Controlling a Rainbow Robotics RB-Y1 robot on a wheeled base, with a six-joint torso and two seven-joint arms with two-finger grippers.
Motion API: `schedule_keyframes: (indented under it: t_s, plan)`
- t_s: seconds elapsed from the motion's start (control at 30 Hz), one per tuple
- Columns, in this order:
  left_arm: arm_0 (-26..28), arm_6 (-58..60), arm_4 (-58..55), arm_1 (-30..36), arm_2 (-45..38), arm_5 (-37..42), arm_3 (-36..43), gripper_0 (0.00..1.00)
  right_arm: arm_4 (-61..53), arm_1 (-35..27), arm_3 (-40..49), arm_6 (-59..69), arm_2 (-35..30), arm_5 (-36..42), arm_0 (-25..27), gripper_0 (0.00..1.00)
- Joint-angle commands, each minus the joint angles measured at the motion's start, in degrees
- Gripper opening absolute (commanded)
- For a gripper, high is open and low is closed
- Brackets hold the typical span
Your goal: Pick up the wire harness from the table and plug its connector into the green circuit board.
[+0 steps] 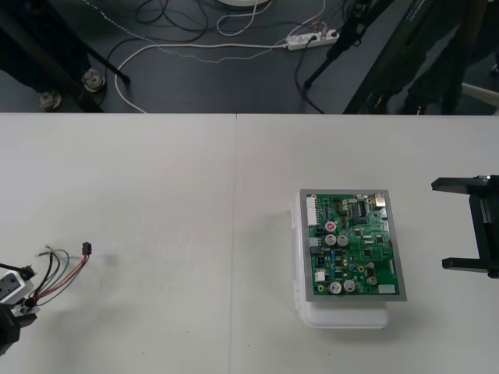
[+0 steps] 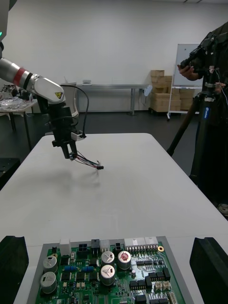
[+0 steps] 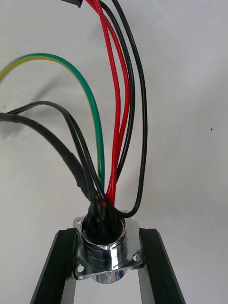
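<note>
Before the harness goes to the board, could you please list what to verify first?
1. Left pincer shut on the round metal flanged socket: ok.
2. Small black plug hangs free, unplugged: ok.
3. Green circuit board on its white base unobstructed: ok.
4. Right pincer open, beside the board, apart from it: ok.
5. Plug's orientation for mating: cannot tell.

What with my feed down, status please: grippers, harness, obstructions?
Left gripper jaws shut on harness socket, far left of table. Right gripper jaws open, beside board. Plug not in board. Nothing seen between them.
</note>
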State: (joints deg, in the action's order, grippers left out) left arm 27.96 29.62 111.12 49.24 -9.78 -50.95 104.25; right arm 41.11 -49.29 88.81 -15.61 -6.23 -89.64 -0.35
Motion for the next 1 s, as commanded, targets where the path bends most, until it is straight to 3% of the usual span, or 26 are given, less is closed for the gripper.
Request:
schedule_keyframes:
  t_s: [0.03,0.6,1.0]
  plan:
    - [-1.2,-4.7,-3.5,2.7,-5.7,-7.3,1.0,0.0,-0.2,-2.2,0.1,2.4,-0.6,-0.4,-0.8,1.0]
    - [-4.3,-7.0,-16.3,2.7,-21.2,-26.5,1.4,0.0,-0.2,-2.2,0.8,2.9,-0.6,-0.4,-0.7,1.0]
    - [-10.7,-6.8,-23.8,2.8,-27.5,-39.0,1.3,0.0,-0.9,-2.9,1.9,2.8,-0.6,-0.4,-0.4,1.0]
